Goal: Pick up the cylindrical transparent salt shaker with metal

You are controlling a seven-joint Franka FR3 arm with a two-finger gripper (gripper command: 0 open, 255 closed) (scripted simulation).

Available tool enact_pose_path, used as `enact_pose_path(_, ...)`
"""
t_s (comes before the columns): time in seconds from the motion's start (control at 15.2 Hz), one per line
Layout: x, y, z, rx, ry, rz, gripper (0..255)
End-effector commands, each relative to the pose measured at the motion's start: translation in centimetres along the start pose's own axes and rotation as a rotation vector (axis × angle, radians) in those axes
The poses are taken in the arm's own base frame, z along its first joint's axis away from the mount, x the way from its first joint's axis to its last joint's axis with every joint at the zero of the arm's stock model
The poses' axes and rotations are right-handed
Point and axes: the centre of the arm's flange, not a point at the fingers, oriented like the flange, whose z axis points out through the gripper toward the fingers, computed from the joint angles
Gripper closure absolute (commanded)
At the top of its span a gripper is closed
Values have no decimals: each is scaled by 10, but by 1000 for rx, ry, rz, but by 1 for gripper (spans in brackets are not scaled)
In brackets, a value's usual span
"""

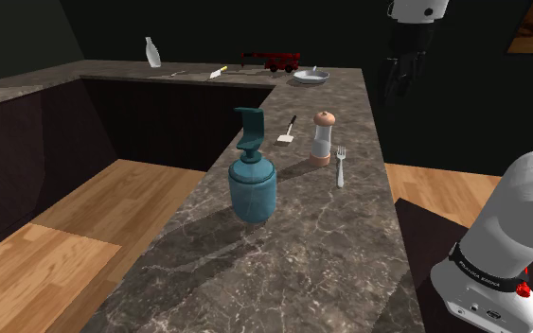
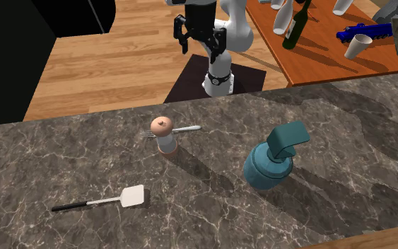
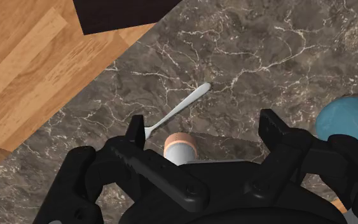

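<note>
The salt shaker (image 1: 323,138) stands upright on the dark marble counter (image 1: 293,246); its body is clear and pale under a rounded copper-coloured cap. My black gripper (image 1: 399,78) hangs high above the counter's edge, off to the shoulder view's right of the shaker, and touches nothing. In the second exterior view the gripper (image 2: 192,42) is raised beyond the shaker (image 2: 165,134). Looking down from the wrist, the shaker (image 3: 180,147) shows far below the gripper (image 3: 203,130), whose fingers stand apart and hold nothing.
A silver fork (image 1: 341,166) lies right beside the shaker. A teal soap dispenser (image 1: 252,175) stands nearer the camera, and a small spatula (image 1: 288,131) lies behind. A bowl (image 1: 310,76), a red toy (image 1: 274,61) and a bottle (image 1: 151,52) sit far back.
</note>
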Motion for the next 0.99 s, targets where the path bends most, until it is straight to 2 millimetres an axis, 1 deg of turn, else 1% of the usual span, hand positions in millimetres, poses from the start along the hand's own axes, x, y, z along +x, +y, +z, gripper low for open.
enact_pose_path(0.0, 0, 0, 0, 0, 0, 0, 0)
enact_pose_path(0.92, 167, 11, 68, -30, 29, -49, 0)
